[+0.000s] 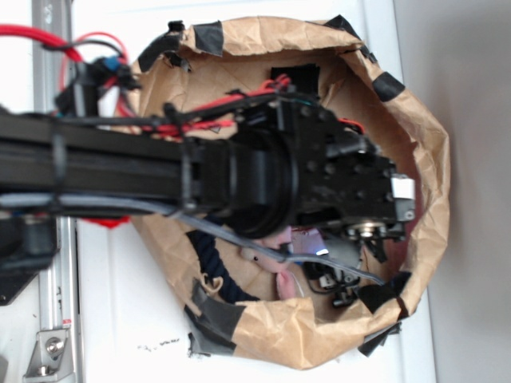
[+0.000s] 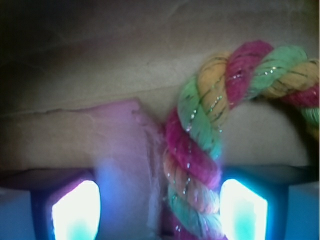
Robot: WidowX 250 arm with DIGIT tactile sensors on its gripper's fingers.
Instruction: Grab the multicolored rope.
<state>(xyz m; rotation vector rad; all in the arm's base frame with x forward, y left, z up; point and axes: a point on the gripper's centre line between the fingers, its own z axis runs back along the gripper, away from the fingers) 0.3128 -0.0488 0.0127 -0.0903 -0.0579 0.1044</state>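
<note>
In the wrist view the multicolored rope (image 2: 200, 135), twisted from pink, yellow and green strands, runs from the upper right down between my fingers. My gripper (image 2: 160, 210) is open. The rope lies just inside the right finger (image 2: 243, 210), and the left finger (image 2: 77, 210) stands well apart from it. A thin, flat pinkish sheet fills the space between the rope and the left finger. In the exterior view the arm and the gripper (image 1: 339, 275) reach down into the brown paper bag (image 1: 423, 159), and the arm hides the rope.
The bag's crumpled walls, patched with black tape (image 1: 214, 319), ring the gripper closely. A dark navy rope (image 1: 209, 259) lies inside at the bag's lower left, next to a pink plush (image 1: 281, 281). The white table (image 1: 120, 319) surrounds the bag.
</note>
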